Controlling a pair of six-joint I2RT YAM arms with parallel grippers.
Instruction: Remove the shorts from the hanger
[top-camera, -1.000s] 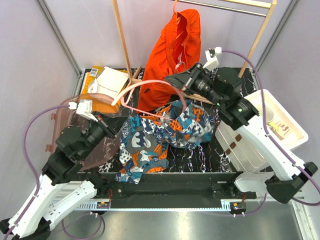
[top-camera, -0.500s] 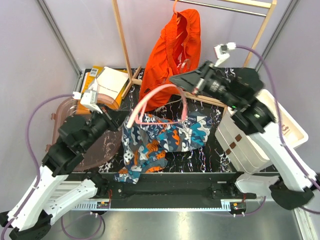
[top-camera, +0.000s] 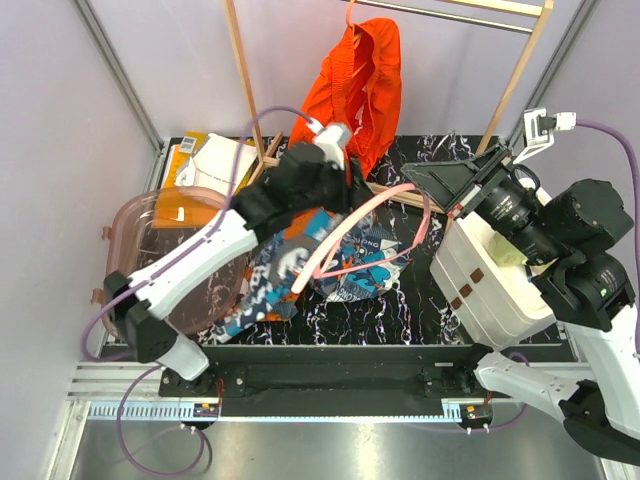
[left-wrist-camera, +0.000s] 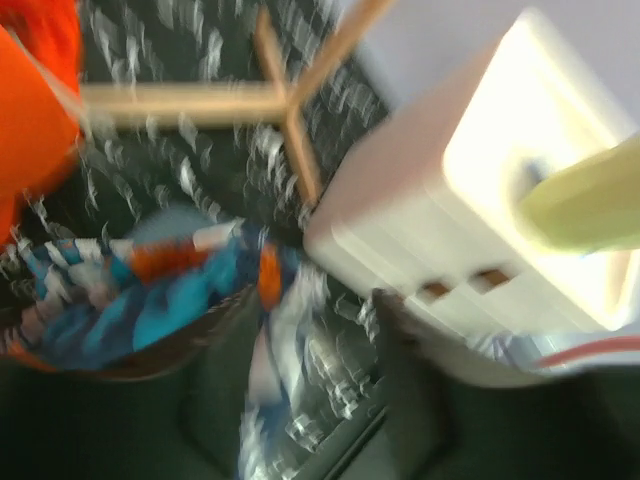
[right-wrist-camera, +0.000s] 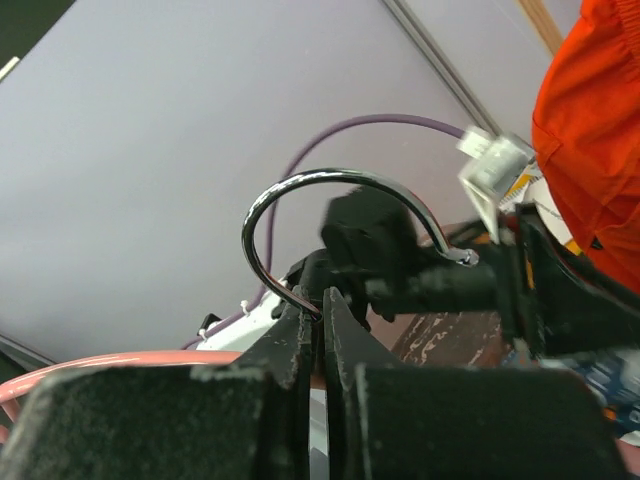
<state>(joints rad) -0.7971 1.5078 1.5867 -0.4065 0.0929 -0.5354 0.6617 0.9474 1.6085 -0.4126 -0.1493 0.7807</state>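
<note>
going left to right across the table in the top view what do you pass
translucent pink tub → patterned shorts → white bin; the pink hanger overlaps the shorts, so its place is unclear and it is left out

Right wrist: hook pinched.
Right gripper (right-wrist-camera: 320, 300) fingers pressed together on the chrome hanger hook (right-wrist-camera: 300, 186); pink hanger bar (right-wrist-camera: 120, 362) lower left; orange shorts (right-wrist-camera: 590, 130) upper right; purple cable (right-wrist-camera: 370, 124) behind.

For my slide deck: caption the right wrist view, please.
Right tool shut on the hanger hook, orange shorts hanging at right.
</note>
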